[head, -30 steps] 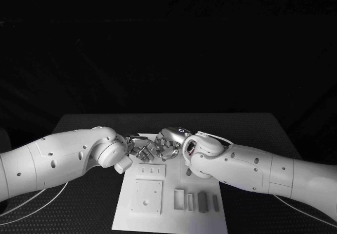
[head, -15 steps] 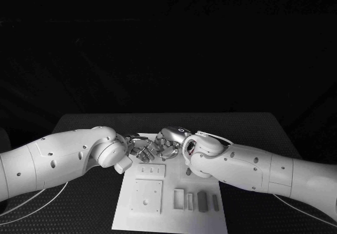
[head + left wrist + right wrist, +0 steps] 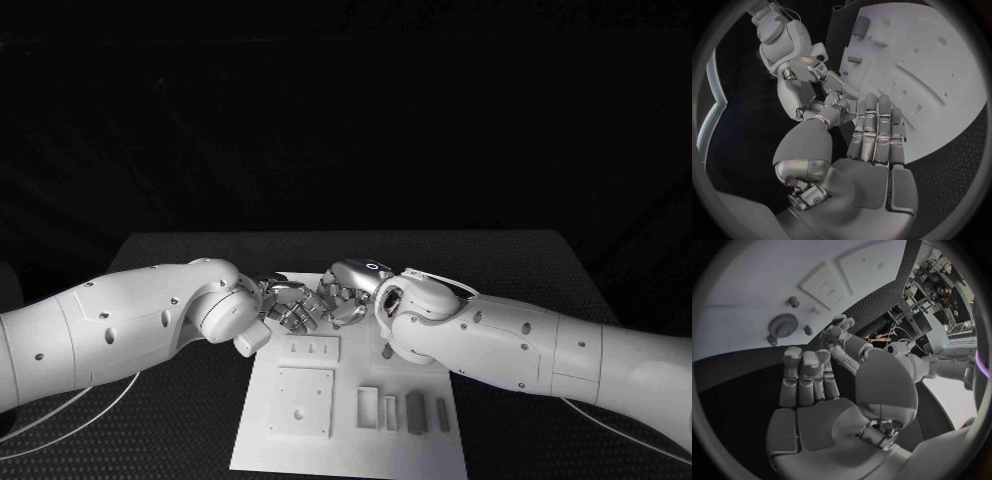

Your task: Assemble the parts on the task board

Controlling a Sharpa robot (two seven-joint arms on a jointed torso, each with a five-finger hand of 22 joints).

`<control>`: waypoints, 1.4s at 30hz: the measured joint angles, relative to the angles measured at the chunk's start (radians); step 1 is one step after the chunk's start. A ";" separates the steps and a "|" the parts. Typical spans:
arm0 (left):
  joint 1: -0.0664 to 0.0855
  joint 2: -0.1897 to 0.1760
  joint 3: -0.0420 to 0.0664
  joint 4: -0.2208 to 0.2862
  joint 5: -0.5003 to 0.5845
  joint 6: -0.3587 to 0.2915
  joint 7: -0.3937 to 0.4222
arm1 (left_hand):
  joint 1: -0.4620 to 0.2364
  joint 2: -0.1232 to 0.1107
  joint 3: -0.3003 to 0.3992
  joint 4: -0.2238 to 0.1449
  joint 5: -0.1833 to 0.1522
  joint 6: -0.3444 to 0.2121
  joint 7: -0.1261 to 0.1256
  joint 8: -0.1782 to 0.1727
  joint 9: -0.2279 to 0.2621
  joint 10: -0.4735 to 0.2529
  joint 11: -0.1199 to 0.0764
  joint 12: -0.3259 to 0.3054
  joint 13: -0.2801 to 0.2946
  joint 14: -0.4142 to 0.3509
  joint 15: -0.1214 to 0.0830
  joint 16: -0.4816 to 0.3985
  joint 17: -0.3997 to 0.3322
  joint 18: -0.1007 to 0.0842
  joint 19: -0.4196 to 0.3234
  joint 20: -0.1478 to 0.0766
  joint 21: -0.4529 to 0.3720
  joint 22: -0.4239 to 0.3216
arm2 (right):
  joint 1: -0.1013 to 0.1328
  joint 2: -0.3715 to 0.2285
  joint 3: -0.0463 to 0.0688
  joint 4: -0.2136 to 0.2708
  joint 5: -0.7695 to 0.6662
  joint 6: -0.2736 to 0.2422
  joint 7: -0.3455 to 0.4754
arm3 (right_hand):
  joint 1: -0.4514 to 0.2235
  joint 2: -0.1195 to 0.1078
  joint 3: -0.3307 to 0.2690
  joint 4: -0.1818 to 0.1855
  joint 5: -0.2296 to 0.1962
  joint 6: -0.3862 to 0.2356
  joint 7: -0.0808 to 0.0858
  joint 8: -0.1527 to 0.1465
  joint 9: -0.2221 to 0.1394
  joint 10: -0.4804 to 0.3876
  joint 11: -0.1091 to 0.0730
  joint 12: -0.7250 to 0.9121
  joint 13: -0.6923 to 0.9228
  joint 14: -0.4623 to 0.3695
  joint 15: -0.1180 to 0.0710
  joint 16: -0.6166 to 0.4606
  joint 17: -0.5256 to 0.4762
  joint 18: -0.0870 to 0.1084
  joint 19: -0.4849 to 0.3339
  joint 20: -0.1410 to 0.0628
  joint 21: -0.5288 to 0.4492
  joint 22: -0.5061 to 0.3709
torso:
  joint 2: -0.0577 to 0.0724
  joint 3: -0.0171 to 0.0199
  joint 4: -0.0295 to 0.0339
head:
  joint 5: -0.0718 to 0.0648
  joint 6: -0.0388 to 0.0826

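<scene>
Over the far end of the white task board (image 3: 289, 455) my two hands meet. The left hand (image 3: 287, 307) has its fingers (image 3: 877, 131) straight and side by side, with the thumb (image 3: 811, 142) reaching out to the right hand's fingertips (image 3: 834, 104). The right hand (image 3: 348, 294) has curled fingers (image 3: 806, 374); its thumb (image 3: 882, 385) meets the left hand's fingertips (image 3: 841, 335). Whether a small part sits in that contact I cannot tell. On the near half of the board lie a square plate (image 3: 306, 400) and several upright bars (image 3: 391, 412).
A slotted block (image 3: 310, 349) lies on the board just near of the hands. A round piece (image 3: 784, 325) and small pegs (image 3: 793, 301) stand on the board (image 3: 748, 280) under the right hand. Black table (image 3: 534, 270) surrounds the board.
</scene>
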 measured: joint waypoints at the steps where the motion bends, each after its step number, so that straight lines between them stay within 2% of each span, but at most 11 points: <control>1: 0.000 0.000 0.000 0.000 0.000 0.000 0.000 | 0.000 0.000 0.000 0.000 0.000 0.000 0.000 0.000 0.000 0.000 0.000 0.000 0.000 0.000 0.000 0.000 0.000 0.000 0.000 0.000 0.000 0.000 | 0.000 0.000 0.000 0.000 0.000 0.000 0.000 | -0.001 -0.001 0.000 0.000 0.000 0.000 0.000 0.000 0.000 0.000 0.000 0.000 0.000 0.000 0.000 0.000 0.000 0.000 0.000 0.000 0.000 0.000 | 0.000 0.0000 0.0000 | 0.000 0.000; 7: 0.000 0.000 0.000 -0.001 -0.001 0.000 0.000 | 0.006 0.017 0.003 0.003 0.000 0.004 -0.004 0.000 -0.003 0.004 -0.004 0.000 0.001 0.000 0.000 0.000 0.000 0.000 0.000 0.000 0.000 0.000 | 0.000 0.000 0.000 0.002 -0.001 0.000 0.000 | -0.002 -0.002 -0.001 -0.001 0.000 0.002 -0.002 0.000 0.000 0.004 0.003 0.000 0.000 0.000 0.000 0.000 0.000 0.000 0.000 0.000 0.004 0.000 | 0.000 -0.0001 -0.0004 | 0.001 0.000; 15: 0.000 0.002 0.000 -0.004 -0.001 -0.001 0.001 | 0.004 0.028 0.001 0.010 0.000 0.006 -0.005 0.000 -0.005 0.004 -0.004 0.000 0.001 0.000 0.000 0.000 0.000 0.000 0.000 0.000 0.000 0.000 | 0.000 0.001 0.000 0.005 -0.001 0.000 0.000 | -0.002 -0.002 0.002 0.002 0.000 0.002 -0.002 0.000 0.000 0.004 0.004 0.000 0.000 0.000 0.000 0.000 0.000 0.000 0.000 0.000 0.004 0.000 | 0.000 -0.0001 -0.0002 | 0.000 0.001; 18: 0.000 0.002 0.000 -0.004 -0.001 0.000 0.001 | 0.011 0.045 0.002 0.009 0.000 0.007 -0.007 0.000 -0.007 0.007 -0.007 0.000 0.001 0.000 0.000 0.000 0.000 0.000 -0.002 -0.002 0.000 0.000 | 0.000 0.001 0.000 0.005 -0.001 0.000 0.000 | -0.002 -0.002 0.005 -0.001 0.000 0.002 -0.002 0.000 0.000 0.004 0.004 0.000 0.000 0.000 0.000 0.000 0.000 0.000 0.000 0.000 0.004 0.000 | 0.000 -0.0002 -0.0003 | 0.000 0.001; 23: 0.000 0.002 0.000 -0.004 -0.003 0.001 0.001 | 0.045 0.078 0.022 -0.014 0.004 0.023 -0.016 0.004 -0.010 0.019 -0.019 0.000 0.002 0.004 -0.004 0.000 0.001 0.000 -0.004 -0.004 0.000 0.000 | -0.001 0.001 0.000 0.004 -0.001 0.001 0.000 | -0.002 -0.002 0.005 -0.001 0.000 0.002 -0.002 0.000 0.000 0.004 0.004 0.000 0.000 0.000 0.000 0.000 0.000 0.000 0.000 0.000 0.004 0.000 | 0.000 0.0002 -0.0003 | 0.000 0.000; 26: 0.000 0.003 0.001 -0.004 -0.007 0.001 0.001 | 0.054 0.087 0.022 -0.023 0.006 0.033 -0.018 0.011 -0.010 0.025 -0.025 0.006 0.003 0.008 -0.008 0.008 0.002 0.000 -0.004 -0.004 0.000 0.000 | -0.001 0.001 0.000 0.004 -0.001 0.002 0.000 | -0.002 -0.002 0.005 -0.001 0.000 0.002 -0.002 0.000 0.000 0.004 0.004 0.000 0.000 0.000 0.000 0.000 0.000 0.000 0.000 0.000 0.004 0.000 | 0.000 0.0002 -0.0004 | 0.000 0.000; 35: 0.000 0.002 0.001 -0.002 -0.020 -0.001 0.004 | 0.063 0.106 0.016 -0.034 0.004 0.040 -0.011 0.024 -0.010 0.047 -0.032 0.009 0.006 0.019 -0.019 0.017 0.006 0.000 -0.004 -0.004 0.004 0.000 | -0.001 0.001 0.000 0.003 -0.003 0.007 0.000 | 0.000 -0.003 0.004 -0.001 0.000 0.002 -0.002 0.000 0.000 0.003 0.004 0.000 0.000 0.000 0.000 0.000 0.000 0.000 0.000 0.000 0.004 0.000 | 0.000 0.0003 -0.0008 | -0.001 -0.001; 42: 0.000 0.002 0.001 -0.001 -0.026 -0.002 0.005 | 0.067 0.110 0.016 -0.035 0.002 0.040 -0.011 0.029 -0.010 0.053 -0.031 0.009 0.006 0.020 -0.020 0.019 0.008 0.000 -0.004 -0.004 0.004 0.000 | 0.000 0.001 0.000 0.002 -0.003 0.010 0.001 | -0.001 -0.003 0.004 -0.001 0.008 0.002 -0.002 0.000 0.000 0.003 0.004 0.000 0.000 0.000 0.001 0.000 0.000 0.000 0.000 0.000 0.004 0.000 | 0.000 0.0001 -0.0008 | -0.001 -0.001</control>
